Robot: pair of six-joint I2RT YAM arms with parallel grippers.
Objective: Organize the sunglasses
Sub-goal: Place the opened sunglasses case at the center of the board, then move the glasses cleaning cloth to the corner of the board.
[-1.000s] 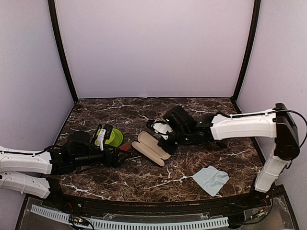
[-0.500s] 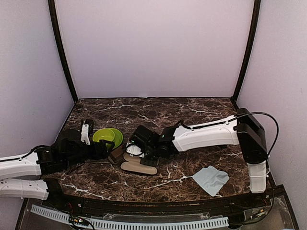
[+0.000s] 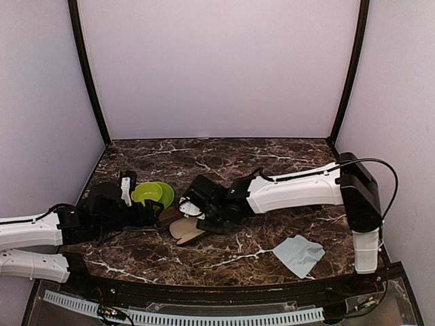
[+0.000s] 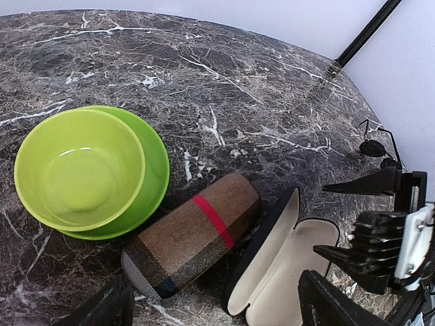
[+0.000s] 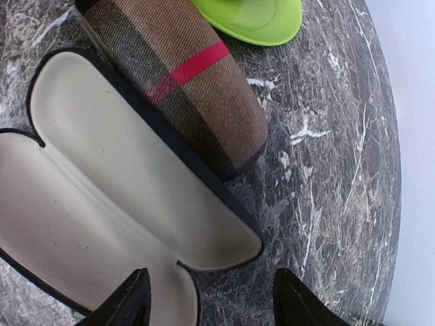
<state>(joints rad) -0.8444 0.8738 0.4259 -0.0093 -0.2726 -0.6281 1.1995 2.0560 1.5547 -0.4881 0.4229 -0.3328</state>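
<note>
My right gripper (image 5: 211,280) gapes over the open case (image 5: 102,197), sunglasses (image 4: 372,147) off to its right; left gripper (image 4: 214,291) gapes too; marble table (image 4: 238,75).

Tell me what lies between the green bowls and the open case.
A closed brown striped case, lying between the green bowls and the open case; the left wrist view shows it.

Lab robot cell — plain lilac walls (image 3: 217,68), black corner posts (image 3: 88,75), marble-look table (image 3: 285,153) boxed in on three sides.
</note>
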